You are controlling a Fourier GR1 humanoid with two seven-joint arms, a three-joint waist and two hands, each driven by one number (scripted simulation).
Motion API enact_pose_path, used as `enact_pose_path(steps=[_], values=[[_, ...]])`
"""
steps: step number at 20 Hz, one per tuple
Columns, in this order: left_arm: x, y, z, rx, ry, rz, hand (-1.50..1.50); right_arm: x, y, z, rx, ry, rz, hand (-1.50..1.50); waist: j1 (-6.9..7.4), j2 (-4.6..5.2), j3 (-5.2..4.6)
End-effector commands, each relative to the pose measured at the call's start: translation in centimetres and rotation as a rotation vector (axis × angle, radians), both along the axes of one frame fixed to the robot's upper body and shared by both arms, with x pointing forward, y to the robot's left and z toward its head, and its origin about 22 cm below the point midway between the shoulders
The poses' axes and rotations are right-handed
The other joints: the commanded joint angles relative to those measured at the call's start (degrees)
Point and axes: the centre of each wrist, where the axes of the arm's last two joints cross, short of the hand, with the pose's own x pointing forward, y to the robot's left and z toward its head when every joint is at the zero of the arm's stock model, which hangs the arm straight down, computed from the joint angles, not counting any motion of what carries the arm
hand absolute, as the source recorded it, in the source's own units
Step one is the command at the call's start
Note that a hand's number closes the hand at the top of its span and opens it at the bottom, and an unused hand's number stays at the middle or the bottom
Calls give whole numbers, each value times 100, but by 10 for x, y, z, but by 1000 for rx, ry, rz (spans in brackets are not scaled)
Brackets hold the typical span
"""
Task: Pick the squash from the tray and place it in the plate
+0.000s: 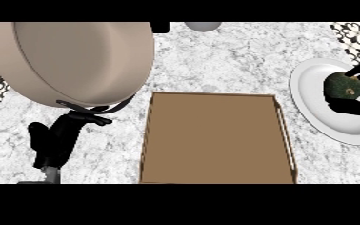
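Note:
The dark green squash (342, 86) is over the white plate (313, 102) at the right edge of the head view. Whether it rests on the plate or hangs just above it I cannot tell. My right hand (354, 70) comes in from the right edge, and its black fingers curl round the squash above and below. Most of the hand is cut off by the edge. The brown tray (211, 140) lies in the middle with nothing in it. My left hand shows at the lower left.
A large beige pan (77, 62) with a black handle (53, 145) fills the upper left, close to the tray's left side. A grey round thing (202, 26) sits at the far edge. Bare marble counter (225, 62) lies between tray and far edge.

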Motion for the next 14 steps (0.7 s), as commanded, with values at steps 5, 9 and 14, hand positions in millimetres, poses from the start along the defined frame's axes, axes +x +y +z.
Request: enact_pose_path(steps=[5, 9, 14], values=[[26, 7, 28, -3, -44, 89, 0, -3, -66, -22, 157, 190, 15, 150, 19, 97, -41], [39, 4, 14, 12, -25, 75, 0, 9, -65, -44, 151, 279, 116, -150, 51, 138, -44], [37, -3, 5, 4, -29, 78, 0, 14, -80, -36, 112, 91, 175, -150, 22, 118, -45]])
